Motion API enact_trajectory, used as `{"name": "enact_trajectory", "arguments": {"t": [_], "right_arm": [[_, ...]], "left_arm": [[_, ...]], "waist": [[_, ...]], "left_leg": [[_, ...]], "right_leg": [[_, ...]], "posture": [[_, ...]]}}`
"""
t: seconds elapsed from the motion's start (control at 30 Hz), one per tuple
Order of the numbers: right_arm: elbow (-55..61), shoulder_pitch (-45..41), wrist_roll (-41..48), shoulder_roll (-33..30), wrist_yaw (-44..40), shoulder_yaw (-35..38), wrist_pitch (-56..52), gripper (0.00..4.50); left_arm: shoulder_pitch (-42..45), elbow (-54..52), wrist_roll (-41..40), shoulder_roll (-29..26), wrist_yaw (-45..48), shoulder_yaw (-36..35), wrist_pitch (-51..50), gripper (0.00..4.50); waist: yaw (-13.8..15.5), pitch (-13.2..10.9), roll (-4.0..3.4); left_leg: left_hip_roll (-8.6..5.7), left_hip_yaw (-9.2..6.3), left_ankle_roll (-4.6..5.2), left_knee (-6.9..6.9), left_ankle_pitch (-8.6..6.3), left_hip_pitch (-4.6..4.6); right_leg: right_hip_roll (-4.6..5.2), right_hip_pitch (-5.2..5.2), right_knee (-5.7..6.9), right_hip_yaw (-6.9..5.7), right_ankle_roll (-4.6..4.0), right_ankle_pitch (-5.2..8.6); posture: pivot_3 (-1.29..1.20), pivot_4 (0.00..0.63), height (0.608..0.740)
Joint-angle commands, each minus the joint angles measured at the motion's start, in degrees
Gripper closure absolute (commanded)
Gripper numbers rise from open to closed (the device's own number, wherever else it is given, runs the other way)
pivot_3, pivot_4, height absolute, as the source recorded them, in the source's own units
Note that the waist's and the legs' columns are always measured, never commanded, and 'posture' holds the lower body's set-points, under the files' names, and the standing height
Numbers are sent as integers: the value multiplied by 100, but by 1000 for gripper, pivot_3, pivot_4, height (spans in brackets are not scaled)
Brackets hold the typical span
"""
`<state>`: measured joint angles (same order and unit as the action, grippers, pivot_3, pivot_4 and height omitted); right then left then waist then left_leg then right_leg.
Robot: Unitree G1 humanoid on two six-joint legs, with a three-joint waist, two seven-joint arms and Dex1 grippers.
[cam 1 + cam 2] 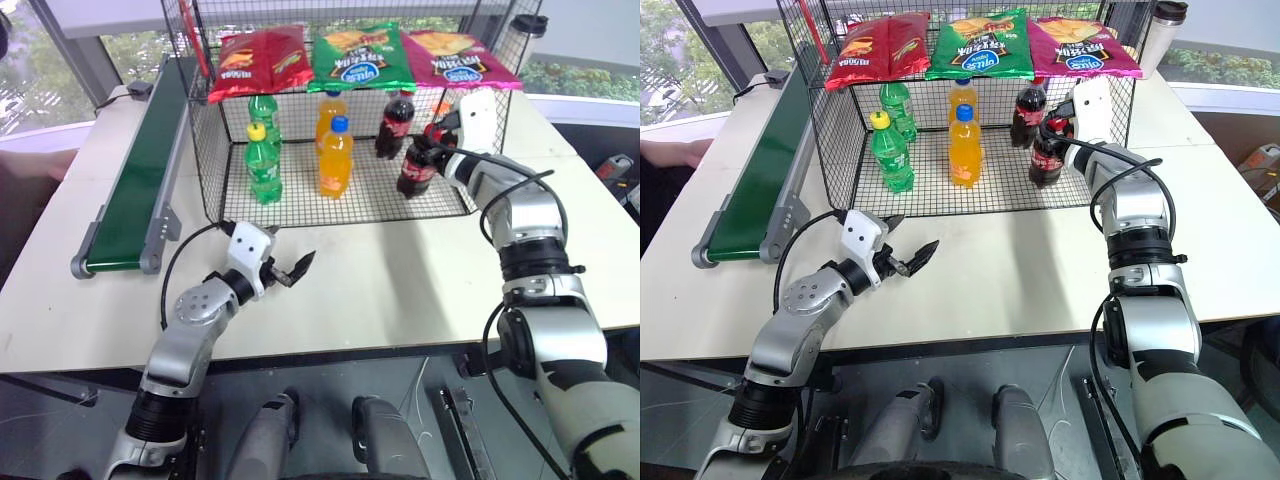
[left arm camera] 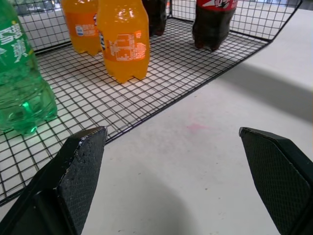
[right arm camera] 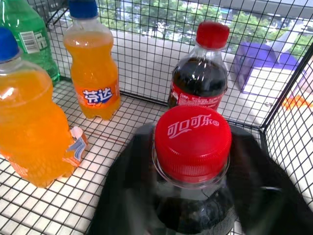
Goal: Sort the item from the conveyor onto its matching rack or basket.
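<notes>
Left end effector (image 1: 288,266) hovering low over the desk (image 1: 400,270), fingers spread wide, holding nothing, well apart from the cola bottle (image 1: 417,166). Right end effector (image 1: 432,143) reaching into the basket (image 1: 340,190), black fingers flanking the bottle's neck; cannot tell whether gripping or released. Bottle upright on the basket's mesh floor: dark brown drink, red cap, red label. Conveyor (image 1: 140,180) along the desk's left side; windows with greenery behind.
</notes>
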<state>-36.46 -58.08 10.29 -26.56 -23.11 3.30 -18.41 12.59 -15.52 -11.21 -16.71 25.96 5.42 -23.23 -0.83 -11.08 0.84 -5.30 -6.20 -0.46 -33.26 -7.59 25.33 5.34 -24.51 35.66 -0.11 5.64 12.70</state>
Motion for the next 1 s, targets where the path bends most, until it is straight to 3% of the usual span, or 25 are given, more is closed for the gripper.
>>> {"name": "enact_trajectory", "arguments": {"t": [0.03, 0.07, 0.5, 0.8, 1.0], "right_arm": [[36, -292, -2, -35, -30, 180, 155, 371], [16, -301, -18, -36, -26, 185, 158, 21], [475, -170, -112, -237, -137, 184, -179, 21], [2149, 652, -188, -1032, -1083, -260, -1504, 21], [3724, 1811, 576, -1044, -2001, -275, -2037, 21]], "left_arm": [[1, -220, -10, 15, -14, -3, 78, 0], [-1, -225, -13, 17, -17, 2, 73, 0], [-38, -272, -6, 26, -50, 34, 43, 0], [-61, -245, -24, -7, 10, 58, 0, 0], [-44, -150, -9, -57, 118, 110, 46, 0]], "waist": [[2, 0, 0], [2, 1, -1], [11, 1, -1], [18, 1, -2], [12, 2, -2]], "left_leg": [[0, 0, 0, 0, 0, -2], [0, 0, -1, 0, 0, -3], [0, 0, -3, -3, 2, -6], [0, 0, -2, -5, 1, -5], [2, -1, -2, -7, 1, -5]], "right_leg": [[0, 0, 3, 0, -1, 0], [0, 0, 5, 0, -1, 1], [0, 0, 15, 2, -10, 6], [2, 0, 18, 2, -17, 10], [4, 1, 18, 2, -17, 12]], "posture": [[0, 150, 738], [0, 150, 738], [0, 150, 738], [0, 150, 738], [0, 150, 738]]}}
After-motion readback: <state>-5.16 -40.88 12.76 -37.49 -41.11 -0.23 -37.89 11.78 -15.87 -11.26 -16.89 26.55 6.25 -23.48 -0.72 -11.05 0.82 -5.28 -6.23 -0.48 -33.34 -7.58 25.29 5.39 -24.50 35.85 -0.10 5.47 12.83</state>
